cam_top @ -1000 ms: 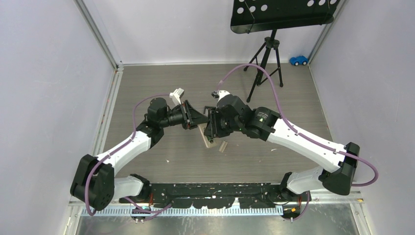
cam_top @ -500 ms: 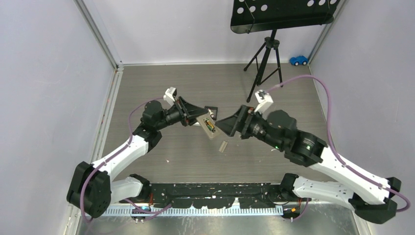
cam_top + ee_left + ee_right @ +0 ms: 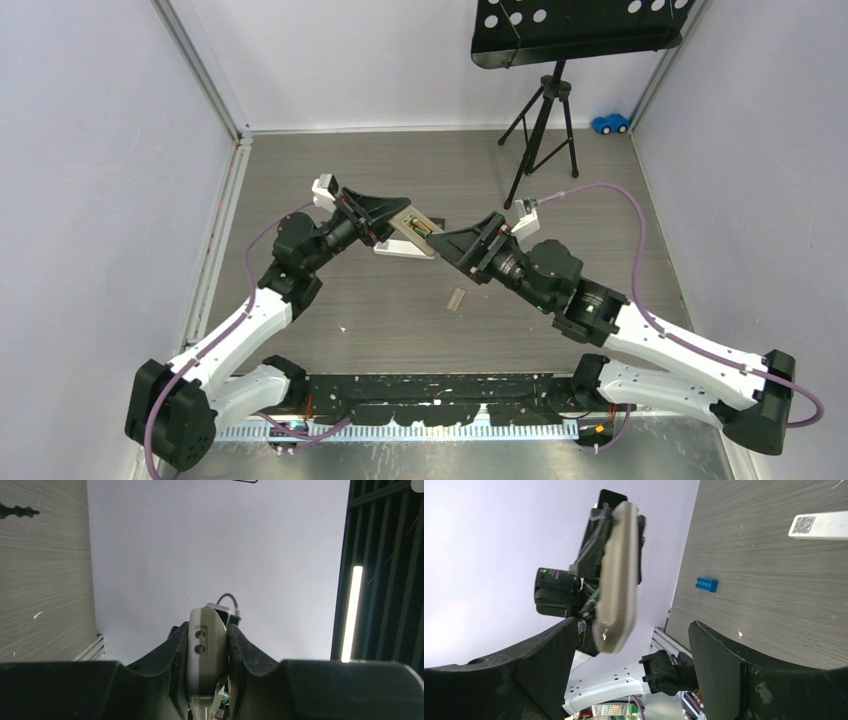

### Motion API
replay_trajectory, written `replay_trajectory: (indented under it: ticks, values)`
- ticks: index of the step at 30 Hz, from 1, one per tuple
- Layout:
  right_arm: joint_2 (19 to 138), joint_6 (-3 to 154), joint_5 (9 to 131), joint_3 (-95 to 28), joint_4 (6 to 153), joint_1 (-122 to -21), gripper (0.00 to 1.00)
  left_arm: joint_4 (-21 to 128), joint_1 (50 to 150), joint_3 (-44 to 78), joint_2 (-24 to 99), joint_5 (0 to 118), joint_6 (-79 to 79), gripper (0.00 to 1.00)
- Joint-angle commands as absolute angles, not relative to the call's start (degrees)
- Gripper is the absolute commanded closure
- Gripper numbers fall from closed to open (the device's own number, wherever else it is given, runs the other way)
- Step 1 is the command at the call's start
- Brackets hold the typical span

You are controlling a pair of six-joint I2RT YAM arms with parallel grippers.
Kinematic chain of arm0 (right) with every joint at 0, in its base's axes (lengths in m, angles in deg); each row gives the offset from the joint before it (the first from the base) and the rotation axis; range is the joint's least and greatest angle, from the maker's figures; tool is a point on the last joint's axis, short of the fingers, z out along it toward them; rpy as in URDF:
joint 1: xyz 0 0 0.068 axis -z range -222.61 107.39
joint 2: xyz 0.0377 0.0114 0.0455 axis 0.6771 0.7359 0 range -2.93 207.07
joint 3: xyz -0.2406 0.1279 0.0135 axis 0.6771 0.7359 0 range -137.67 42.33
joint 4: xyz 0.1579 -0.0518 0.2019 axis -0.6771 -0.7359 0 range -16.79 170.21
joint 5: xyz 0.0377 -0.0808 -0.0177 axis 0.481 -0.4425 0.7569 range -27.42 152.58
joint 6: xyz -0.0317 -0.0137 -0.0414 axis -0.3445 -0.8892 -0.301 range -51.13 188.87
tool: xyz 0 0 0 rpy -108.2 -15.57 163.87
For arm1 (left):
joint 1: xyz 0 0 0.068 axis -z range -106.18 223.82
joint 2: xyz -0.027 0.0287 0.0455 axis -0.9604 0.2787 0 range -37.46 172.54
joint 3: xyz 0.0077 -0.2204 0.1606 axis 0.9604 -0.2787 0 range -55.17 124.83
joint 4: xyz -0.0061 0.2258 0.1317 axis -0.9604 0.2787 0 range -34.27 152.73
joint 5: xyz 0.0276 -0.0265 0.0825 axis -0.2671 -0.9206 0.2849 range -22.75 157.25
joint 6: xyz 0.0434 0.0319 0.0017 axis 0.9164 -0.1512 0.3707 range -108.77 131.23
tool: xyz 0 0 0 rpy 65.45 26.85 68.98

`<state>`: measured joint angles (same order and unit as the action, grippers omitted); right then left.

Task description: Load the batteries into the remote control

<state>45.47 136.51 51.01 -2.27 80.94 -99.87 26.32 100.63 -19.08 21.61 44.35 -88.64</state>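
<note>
My left gripper (image 3: pixel 395 228) is shut on the remote control (image 3: pixel 402 249) and holds it above the table, tilted. In the left wrist view the remote control (image 3: pixel 206 647) stands on edge between the jaws, white front left, grey-beige back right. A green battery end (image 3: pixel 223 696) peeks out beside it low down. From above, small dark and orange batteries (image 3: pixel 421 229) show in its open compartment. My right gripper (image 3: pixel 447 244) is open, just right of the remote's free end. In the right wrist view the remote control (image 3: pixel 616 580) hangs ahead of the right gripper (image 3: pixel 631 632), near its left finger, not gripped.
A small beige strip (image 3: pixel 456 297) lies on the table below the grippers. A music stand's tripod (image 3: pixel 545 130) and a blue toy car (image 3: pixel 610 123) stand at the back right. The right wrist view shows a blue brick (image 3: pixel 707 584) and a white piece with a QR code (image 3: pixel 819 525) on the table.
The right gripper has opened wide and drawn back off the remote. The left gripper has lifted the remote up and back-left and tilted it. The right gripper has turned and risen.
</note>
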Motion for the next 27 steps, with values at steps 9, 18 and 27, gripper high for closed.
replay_trajectory:
  ticks: [9, 18, 27]
  values:
    - [49.58, 142.89, 52.56, 1.75, 102.63, -100.01, 0.14, 23.36, 100.89, -18.48, 19.34, 46.77, -88.60, 1.00]
    - [49.37, 143.07, 51.87, 1.74, 102.03, -100.02, 0.14, 22.42, 100.89, -19.23, 20.02, 47.12, -88.78, 1.00]
    - [51.17, 145.51, 51.10, -1.18, 97.84, -100.01, 0.31, 21.97, 100.89, -19.44, 19.77, 46.84, -89.13, 1.00]
